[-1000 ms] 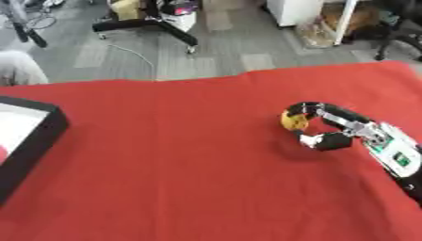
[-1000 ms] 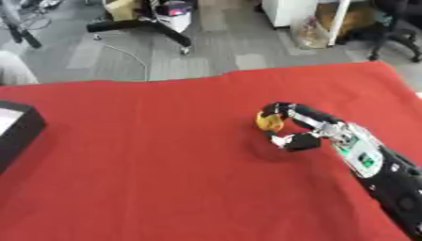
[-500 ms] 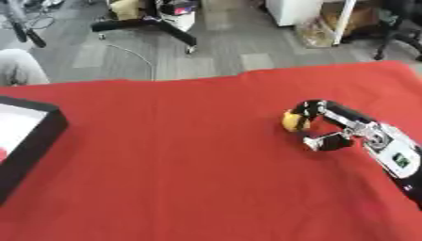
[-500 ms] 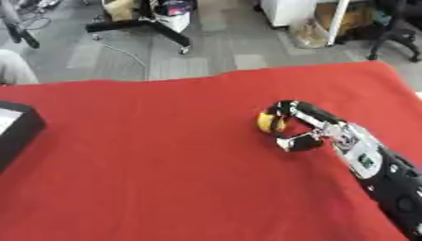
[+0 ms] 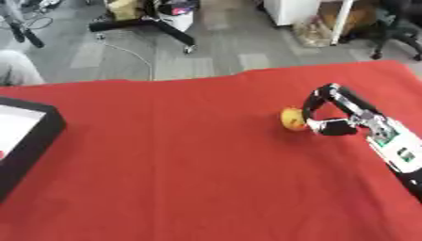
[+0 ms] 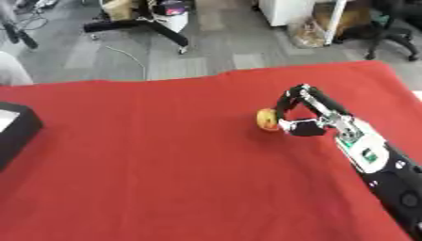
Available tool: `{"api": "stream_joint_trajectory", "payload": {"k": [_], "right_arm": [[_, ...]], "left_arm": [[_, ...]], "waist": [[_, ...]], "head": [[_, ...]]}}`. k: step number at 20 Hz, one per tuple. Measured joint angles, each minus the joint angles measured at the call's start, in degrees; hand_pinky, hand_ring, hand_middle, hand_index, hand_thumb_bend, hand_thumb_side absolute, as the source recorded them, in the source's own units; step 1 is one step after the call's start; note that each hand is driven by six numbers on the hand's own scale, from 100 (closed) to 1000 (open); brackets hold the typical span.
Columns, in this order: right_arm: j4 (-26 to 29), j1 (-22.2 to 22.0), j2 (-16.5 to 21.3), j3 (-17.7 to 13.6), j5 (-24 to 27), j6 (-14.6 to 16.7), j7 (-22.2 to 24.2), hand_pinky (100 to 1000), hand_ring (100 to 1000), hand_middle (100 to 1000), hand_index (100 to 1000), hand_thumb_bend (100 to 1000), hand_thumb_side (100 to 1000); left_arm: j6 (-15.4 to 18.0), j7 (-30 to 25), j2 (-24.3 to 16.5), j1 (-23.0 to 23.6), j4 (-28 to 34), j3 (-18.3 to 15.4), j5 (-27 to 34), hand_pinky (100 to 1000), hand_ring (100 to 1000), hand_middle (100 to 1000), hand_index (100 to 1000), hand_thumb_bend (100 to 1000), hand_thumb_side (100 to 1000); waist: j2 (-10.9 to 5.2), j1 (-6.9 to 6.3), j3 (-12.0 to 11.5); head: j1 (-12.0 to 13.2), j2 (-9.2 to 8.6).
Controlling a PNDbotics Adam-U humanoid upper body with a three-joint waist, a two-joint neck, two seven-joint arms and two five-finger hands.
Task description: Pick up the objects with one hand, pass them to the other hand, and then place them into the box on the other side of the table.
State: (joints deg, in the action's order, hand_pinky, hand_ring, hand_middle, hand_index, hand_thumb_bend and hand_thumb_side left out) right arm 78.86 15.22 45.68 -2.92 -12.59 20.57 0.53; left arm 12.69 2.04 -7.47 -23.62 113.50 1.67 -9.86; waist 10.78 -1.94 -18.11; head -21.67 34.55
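Pickup step underway: right hand (image 5: 334,113) curling fingers and thumb beside small yellow object (image 5: 292,118) at table's (image 5: 165,164) 3 o'clock side. Next: lifting, passing leftward; box (image 5: 29,146) waiting at 9 o'clock.

You get bright, even light from overhead. Shadows on the worktop (image 5: 181,164) are faint. Everything looks slightly soft and blurred.

The black box (image 5: 31,141) is cut off by the left edge.
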Motion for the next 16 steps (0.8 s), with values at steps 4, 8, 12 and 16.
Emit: {"api": "stream_joint_trajectory", "payload": {"k": [4,8,12,16], "right_arm": [[0.3,-0.4,0.0,1.1,-0.7,0.0,-3.6,548,652,405,289,100,100],[0.3,-0.7,0.0,2.1,-1.3,0.2,-5.2,653,780,607,543,100,100],[-0.2,-1.1,0.1,4.8,-3.3,1.5,-3.4,739,892,856,833,100,429],[-2.1,-1.0,0.6,6.2,-6.5,2.2,-0.3,765,913,901,892,100,493]], "left_arm": [[0.2,0.0,0.0,0.0,0.0,0.0,0.2,507,520,526,749,408,636],[0.4,0.0,0.0,0.0,0.0,0.1,0.2,505,519,529,749,413,636],[0.6,0.0,0.0,0.0,0.0,0.3,0.2,504,519,530,749,416,637],[0.8,0.0,0.0,0.0,0.0,0.3,0.3,504,519,530,750,416,637]], "waist": [[0.0,0.0,0.0],[0.0,0.0,0.0],[0.0,-0.04,-0.4],[0.0,-0.05,-0.5]], "head": [[-0.2,0.0],[-0.4,0.0],[-0.8,0.0],[-1.0,0.0]]}}
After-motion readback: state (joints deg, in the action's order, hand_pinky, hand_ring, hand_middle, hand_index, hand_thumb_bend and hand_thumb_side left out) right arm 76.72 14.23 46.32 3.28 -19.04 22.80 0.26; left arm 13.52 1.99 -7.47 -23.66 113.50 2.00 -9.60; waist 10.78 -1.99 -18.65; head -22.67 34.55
